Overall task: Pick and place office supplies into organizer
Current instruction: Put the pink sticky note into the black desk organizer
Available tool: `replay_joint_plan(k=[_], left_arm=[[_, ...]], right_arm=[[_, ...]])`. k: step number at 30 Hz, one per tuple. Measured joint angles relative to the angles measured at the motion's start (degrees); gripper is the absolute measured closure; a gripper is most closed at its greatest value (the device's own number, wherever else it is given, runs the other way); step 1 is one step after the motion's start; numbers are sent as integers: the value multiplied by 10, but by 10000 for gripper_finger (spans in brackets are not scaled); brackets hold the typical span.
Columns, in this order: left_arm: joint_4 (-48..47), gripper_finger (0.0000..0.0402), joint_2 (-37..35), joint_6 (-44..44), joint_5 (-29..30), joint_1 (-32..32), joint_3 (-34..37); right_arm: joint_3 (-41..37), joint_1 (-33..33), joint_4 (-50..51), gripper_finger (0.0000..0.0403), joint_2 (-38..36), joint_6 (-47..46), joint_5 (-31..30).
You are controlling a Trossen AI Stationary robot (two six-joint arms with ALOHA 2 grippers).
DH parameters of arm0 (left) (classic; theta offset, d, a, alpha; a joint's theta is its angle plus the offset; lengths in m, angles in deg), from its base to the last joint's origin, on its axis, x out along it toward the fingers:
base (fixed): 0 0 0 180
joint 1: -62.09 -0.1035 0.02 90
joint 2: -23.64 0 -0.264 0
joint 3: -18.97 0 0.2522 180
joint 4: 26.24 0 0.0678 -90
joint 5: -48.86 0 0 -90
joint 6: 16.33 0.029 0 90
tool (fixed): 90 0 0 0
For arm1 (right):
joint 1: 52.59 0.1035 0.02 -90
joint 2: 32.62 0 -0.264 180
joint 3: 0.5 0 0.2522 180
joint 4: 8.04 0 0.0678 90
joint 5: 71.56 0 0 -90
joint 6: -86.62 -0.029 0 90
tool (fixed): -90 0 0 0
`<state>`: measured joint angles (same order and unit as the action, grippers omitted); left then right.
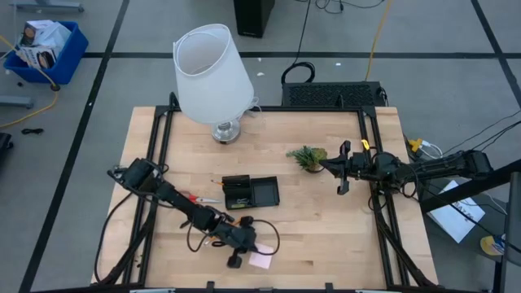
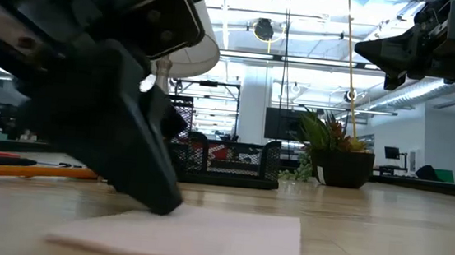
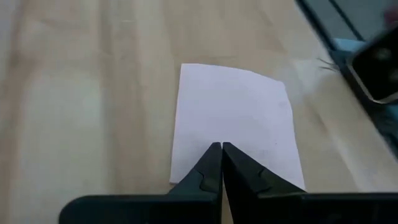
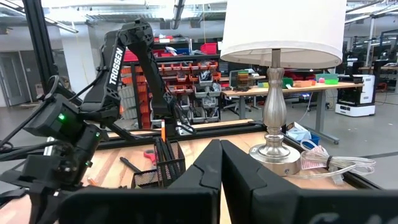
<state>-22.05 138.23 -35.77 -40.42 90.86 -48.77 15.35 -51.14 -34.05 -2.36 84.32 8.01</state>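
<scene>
One wooden table (image 1: 326, 236) carries one white lamp (image 1: 210, 75), one black organizer (image 1: 251, 192) near its middle, one green plant (image 1: 308, 157) and one pale pink square sticky-note pad (image 1: 260, 260) lying flat near the front edge. The left gripper (image 3: 221, 149), jaws pressed nearly together, tips onto the pad's edge. The right gripper (image 1: 343, 168), jaws closed and empty, hangs beside the plant.

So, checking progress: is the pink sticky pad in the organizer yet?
No, the sticky pad lies on the table by the left gripper.
</scene>
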Motion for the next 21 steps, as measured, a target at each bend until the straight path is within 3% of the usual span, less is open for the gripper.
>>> replay_joint_plan(k=[10, 16, 21], left_arm=[[-11, 397, -24, 2, 83, -3, 3], [-2, 359, -72, 14, 71, 6, 2], [7, 316, -99, 81, 88, 32, 2]], right_arm=[[0, 0, 0, 403, 0, 0, 0], [0, 0, -2, 403, 0, 0, 0], [0, 0, -2, 403, 0, 0, 0]])
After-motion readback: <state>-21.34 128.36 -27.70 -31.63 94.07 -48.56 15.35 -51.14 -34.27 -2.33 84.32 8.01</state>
